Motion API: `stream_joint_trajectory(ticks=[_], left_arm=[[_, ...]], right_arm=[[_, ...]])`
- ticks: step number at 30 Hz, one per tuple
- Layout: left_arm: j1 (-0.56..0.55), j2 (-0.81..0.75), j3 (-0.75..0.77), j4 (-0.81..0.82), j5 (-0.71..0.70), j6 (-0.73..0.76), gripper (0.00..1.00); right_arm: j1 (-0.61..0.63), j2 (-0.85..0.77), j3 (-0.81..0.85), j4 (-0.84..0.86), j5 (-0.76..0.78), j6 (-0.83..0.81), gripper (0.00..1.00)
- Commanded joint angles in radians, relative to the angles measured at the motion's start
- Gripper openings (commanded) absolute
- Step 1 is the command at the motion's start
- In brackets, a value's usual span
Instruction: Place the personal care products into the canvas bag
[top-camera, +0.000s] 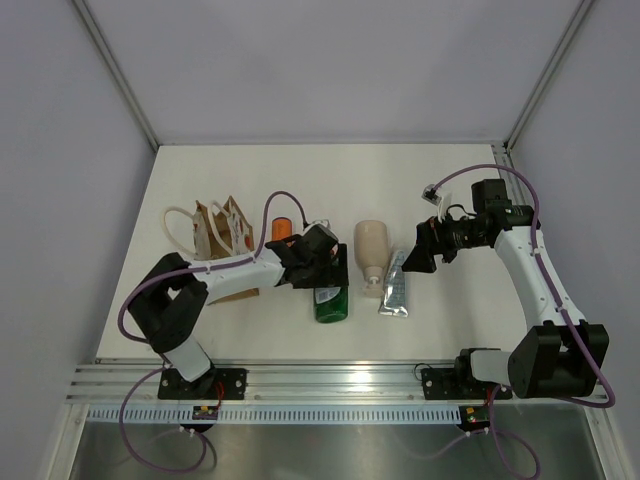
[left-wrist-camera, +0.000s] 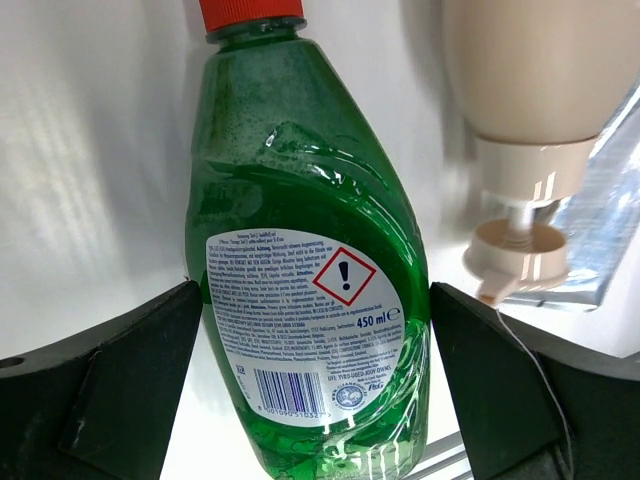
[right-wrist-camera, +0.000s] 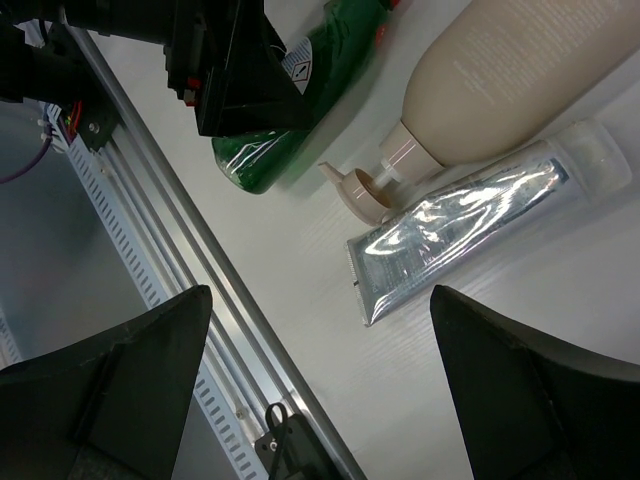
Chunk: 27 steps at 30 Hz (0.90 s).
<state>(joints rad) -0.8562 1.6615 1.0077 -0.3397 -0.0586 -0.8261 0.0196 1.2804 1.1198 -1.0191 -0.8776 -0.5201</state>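
A white tabletop (top-camera: 300, 180) spreads beneath and ahead of the left hand (top-camera: 325, 275). It is closed in by plain pale grey walls (top-camera: 330, 60), one far ahead and one out to each side, with slanted aluminium posts (top-camera: 115, 70) at the far corners. Behind the hand, a slotted aluminium rail (top-camera: 330, 378) runs along the near edge above a dull metal sheet (top-camera: 330, 450), and soft, even light leaves faint shadows and glare on the rail.

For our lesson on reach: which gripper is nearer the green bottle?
Left. The left gripper hangs open over the green bottle, a finger on each side; the right gripper is open, past the silver tube.
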Motion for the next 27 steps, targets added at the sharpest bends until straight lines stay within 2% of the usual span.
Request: stream_joint_trajectory(ticks=[1, 8, 11, 15, 18, 23, 27], left_arm=[[0.003, -0.061, 0.019, -0.11, -0.069, 0.071, 0.99], [0.005, -0.16, 0.017, -0.058, 0.042, 0.139, 0.99], [0.006, -0.167, 0.023, -0.071, 0.031, 0.148, 0.99], [0.016, -0.132, 0.052, -0.186, -0.032, 0.157, 0.99], [0.043, -0.111, 0.017, -0.171, -0.015, 0.176, 0.99], [0.088, -0.071, -0.043, -0.041, 0.123, 0.226, 0.99], [0.091, 0.0, -0.023, 0.03, 0.25, 0.252, 0.99]], right_arm=[[0.014, -0.003, 0.021, -0.01, -0.044, -0.026, 0.99], [0.014, -0.001, 0.021, -0.01, -0.044, -0.027, 1.0], [0.016, -0.004, 0.02, -0.01, -0.044, -0.027, 1.0], [0.016, -0.006, 0.02, -0.009, -0.041, -0.027, 1.0], [0.016, -0.004, 0.018, -0.009, -0.041, -0.027, 1.0], [0.016, -0.004, 0.017, -0.009, -0.043, -0.027, 0.99], [0.016, -0.004, 0.015, -0.007, -0.041, -0.027, 0.99]])
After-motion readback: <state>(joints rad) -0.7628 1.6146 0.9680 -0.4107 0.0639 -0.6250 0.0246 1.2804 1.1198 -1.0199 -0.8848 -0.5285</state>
